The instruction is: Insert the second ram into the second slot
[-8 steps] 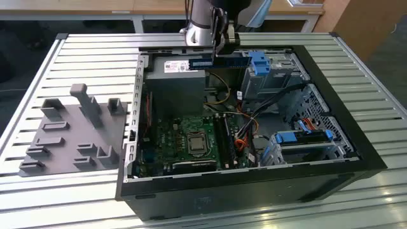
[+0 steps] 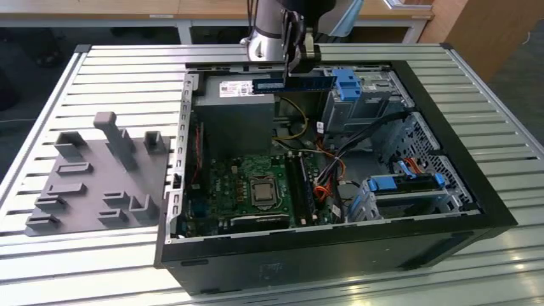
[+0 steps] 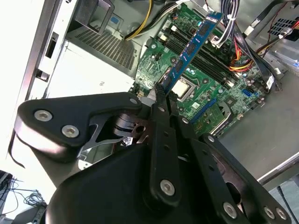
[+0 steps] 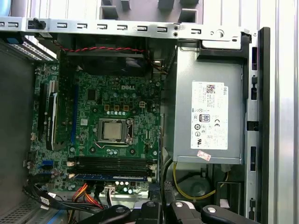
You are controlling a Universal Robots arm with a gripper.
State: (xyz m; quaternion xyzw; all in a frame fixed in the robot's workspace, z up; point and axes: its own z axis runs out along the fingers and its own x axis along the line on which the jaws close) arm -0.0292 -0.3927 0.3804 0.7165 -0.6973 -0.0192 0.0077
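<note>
My gripper (image 2: 299, 75) hangs over the back of the open computer case (image 2: 442, 210), above the power supply, and is shut on the second ram (image 2: 293, 83), a thin blue stick held level on its long edge. In the second wrist view the fingers (image 3: 161, 100) pinch the middle of the blue stick (image 3: 194, 44), which reaches out high over the green motherboard (image 3: 154, 65). The black memory slots (image 4: 112, 163) lie beside the processor socket (image 4: 112, 130). Another blue stick (image 4: 110, 177) sits in the slot nearest the cables. Which one is the second slot I cannot tell.
A grey power supply (image 2: 234, 118) fills the case's back left. Light-blue drive brackets (image 2: 344, 83) (image 2: 408, 182) and drive cages line the exterior view's right, with orange and black cables (image 2: 327, 185) close to the slots. A grey parts fixture (image 2: 98, 178) stands on the slatted table (image 2: 127, 76).
</note>
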